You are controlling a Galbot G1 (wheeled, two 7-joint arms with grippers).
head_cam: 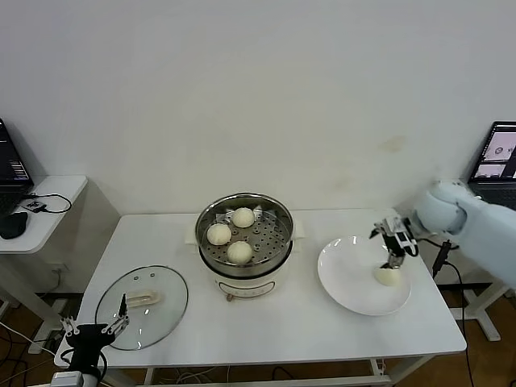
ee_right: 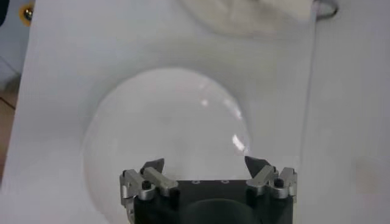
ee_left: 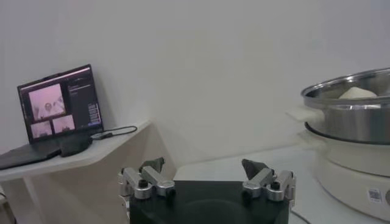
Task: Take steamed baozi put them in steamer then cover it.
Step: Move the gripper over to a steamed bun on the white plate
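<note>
Evidently, the right gripper [head_cam: 393, 255], jaws spread, hovers over the last pale round baozi [head_cam: 388, 276] on the flat white plate [head_cam: 347, 282] to grasp it for the shiny steel steamer [head_cam: 278, 236], while the left gripper [head_cam: 94, 330] waits open by the clear glass lid [head_cam: 165, 310].

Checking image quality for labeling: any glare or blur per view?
Head view: even light, glare on the lid and steamer rim. Left wrist view: steamer soft. Right wrist view: plate blurred, small highlights; right tool sharper.
</note>
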